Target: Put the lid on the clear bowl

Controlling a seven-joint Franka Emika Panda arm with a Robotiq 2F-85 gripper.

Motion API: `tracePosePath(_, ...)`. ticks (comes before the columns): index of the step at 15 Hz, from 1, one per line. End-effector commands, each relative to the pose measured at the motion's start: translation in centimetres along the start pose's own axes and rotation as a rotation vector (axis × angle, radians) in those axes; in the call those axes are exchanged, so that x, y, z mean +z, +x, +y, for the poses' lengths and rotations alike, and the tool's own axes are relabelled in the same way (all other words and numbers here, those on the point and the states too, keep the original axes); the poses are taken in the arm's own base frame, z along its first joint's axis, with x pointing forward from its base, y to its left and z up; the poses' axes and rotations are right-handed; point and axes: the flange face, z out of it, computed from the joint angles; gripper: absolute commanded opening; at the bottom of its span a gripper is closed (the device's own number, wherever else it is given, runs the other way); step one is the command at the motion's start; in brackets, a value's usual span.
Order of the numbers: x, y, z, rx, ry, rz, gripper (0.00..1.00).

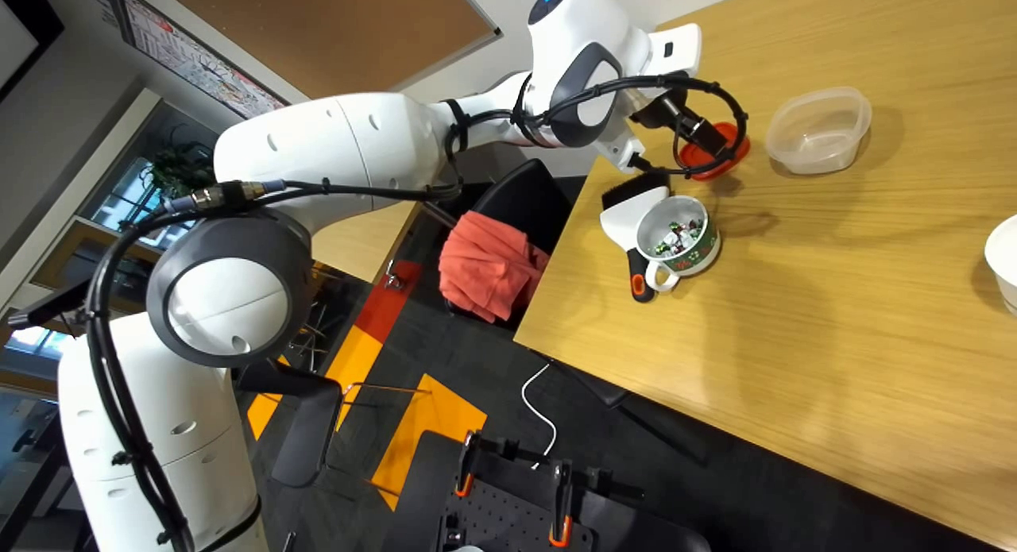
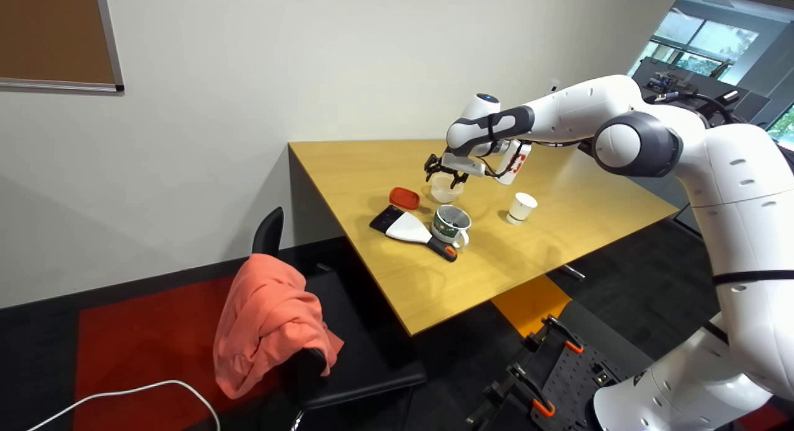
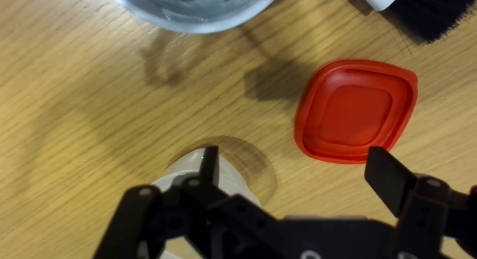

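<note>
The red rounded-square lid (image 3: 354, 111) lies on the table between the brush and the clear bowl. It also shows in both exterior views (image 1: 699, 160) (image 2: 404, 198), partly covered by the gripper in one of them. The translucent clear bowl (image 1: 818, 131) stands upright and uncovered on the table beside the lid. In an exterior view it is partly behind the gripper (image 2: 445, 190), and in the wrist view a finger covers much of it (image 3: 236, 177). My gripper (image 3: 294, 151) is open and empty above the table, its fingers apart over the bowl's edge and the lid's edge.
A patterned mug (image 1: 691, 258) with small shiny pieces inside stands near the lid. A white brush (image 2: 409, 228) with dark bristles lies against it. A white cup (image 2: 522, 206) and a white bottle (image 2: 516, 163) stand farther along the table. A chair with a coral cloth (image 2: 273, 319) is beside the table.
</note>
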Motion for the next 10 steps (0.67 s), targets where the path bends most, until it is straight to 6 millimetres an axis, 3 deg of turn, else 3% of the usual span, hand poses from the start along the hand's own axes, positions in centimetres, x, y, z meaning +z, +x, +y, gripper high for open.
tracePosePath(1,1.5,0.0,-0.5,0.023,-0.004,-0.012,1.0)
tracePosePath(10,5.3,-0.1,-0.7,0.077,0.009,-0.018,0.97)
